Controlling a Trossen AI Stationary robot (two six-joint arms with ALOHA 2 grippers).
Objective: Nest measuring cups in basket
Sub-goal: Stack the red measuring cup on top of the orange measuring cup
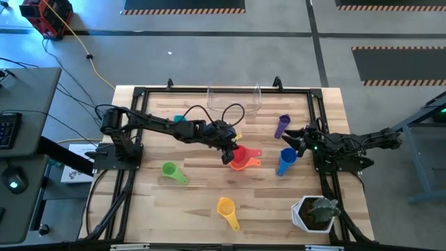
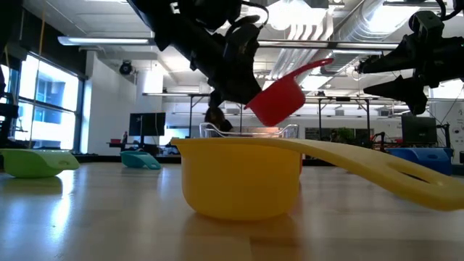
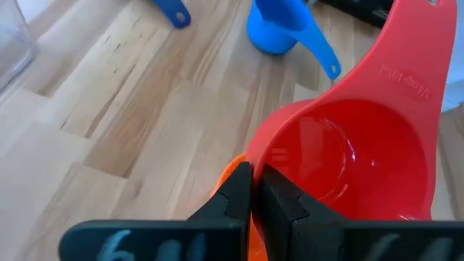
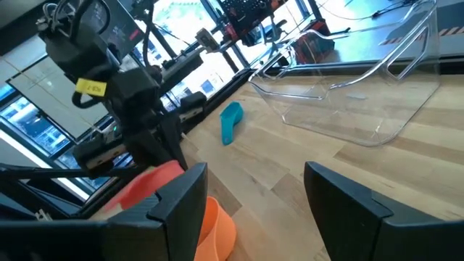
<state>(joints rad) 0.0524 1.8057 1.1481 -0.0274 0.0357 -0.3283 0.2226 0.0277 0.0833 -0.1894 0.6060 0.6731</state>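
From the overhead camera I see my left gripper (image 1: 227, 155) out over the middle of the table, its fingers (image 3: 243, 199) pinched together on the rim of the red cup (image 1: 242, 156). The low view shows that cup lifted clear of the wood and tilted, handle pointing up and away. Directly beneath it sits the orange cup (image 1: 240, 165), just a sliver of it visible under the red one on the left wrist camera.

My right gripper (image 1: 296, 140) waits near the right side of the table with its jaws apart and nothing between them. The blue cup (image 1: 286, 160) lies just beside it, and the purple cup (image 1: 281, 126) sits a little farther back.

The basket (image 1: 234, 100) stands at the far edge of the table, centred, and I see no cup inside it (its clear walls make that easy to check on the right wrist camera). The teal cup (image 1: 179, 119) rests on the wood to the left of the basket, partly hidden by the left arm. The green cup (image 1: 173, 171) lies on the left half of the table, and the yellow cup (image 1: 227, 210) sits nearest the front edge, filling most of the low view. A white pot with a plant (image 1: 316, 213) occupies the front right corner.
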